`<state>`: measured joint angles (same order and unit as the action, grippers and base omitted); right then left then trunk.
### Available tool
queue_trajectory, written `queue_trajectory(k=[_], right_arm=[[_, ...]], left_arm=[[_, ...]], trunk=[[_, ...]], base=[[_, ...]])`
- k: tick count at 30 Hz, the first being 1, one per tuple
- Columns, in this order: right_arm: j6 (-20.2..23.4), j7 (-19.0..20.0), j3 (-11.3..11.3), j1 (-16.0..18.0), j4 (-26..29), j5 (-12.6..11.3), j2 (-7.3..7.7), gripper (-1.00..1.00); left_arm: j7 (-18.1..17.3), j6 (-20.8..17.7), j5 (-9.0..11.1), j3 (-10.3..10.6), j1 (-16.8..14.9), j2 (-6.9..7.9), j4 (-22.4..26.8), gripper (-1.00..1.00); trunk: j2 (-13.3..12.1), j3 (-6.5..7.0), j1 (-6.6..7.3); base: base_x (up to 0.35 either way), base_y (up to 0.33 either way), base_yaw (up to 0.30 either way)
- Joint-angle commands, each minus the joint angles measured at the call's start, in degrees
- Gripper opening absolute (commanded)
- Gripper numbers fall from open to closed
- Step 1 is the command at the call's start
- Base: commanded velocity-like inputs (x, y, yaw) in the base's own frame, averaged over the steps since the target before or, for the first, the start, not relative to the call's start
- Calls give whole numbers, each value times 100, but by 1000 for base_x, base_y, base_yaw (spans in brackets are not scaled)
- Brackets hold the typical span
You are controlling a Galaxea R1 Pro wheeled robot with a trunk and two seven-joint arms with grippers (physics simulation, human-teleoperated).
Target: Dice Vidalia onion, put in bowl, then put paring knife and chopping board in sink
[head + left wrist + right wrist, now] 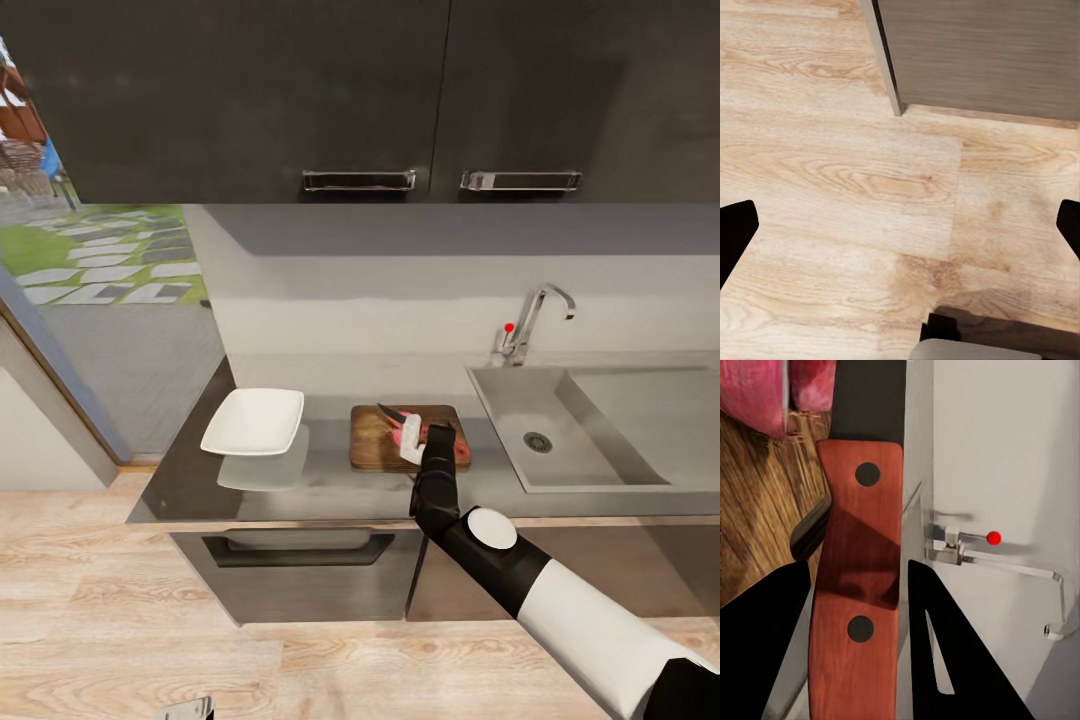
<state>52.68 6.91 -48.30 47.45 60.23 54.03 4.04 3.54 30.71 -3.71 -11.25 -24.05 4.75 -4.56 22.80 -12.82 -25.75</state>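
Two pinkish Vidalia onion (409, 437) pieces are lying on the chopping board (372, 442) while your right gripper (855, 585) is clamping the paring knife (859, 585), which risks twisting under cutting force.

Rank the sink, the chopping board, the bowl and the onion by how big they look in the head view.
1. sink
2. chopping board and bowl: look alike, unranked.
3. Vidalia onion, partly hidden behind the right arm.
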Motion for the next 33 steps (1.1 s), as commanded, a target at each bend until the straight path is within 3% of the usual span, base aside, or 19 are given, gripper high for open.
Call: queue_trajectory(k=[1, 33], right_arm=[[32, 56, -21, 9, 7, 64, 4, -100], [32, 57, -21, 10, -2, 64, 1, -100]], left_arm=[[33, 40, -42, -17, -12, 2, -27, 100], [33, 40, -42, -17, -12, 1, -28, 100]], trunk=[[12, -11, -4], [12, -11, -4]], base=[[0, 0, 0], [0, 0, 0]])
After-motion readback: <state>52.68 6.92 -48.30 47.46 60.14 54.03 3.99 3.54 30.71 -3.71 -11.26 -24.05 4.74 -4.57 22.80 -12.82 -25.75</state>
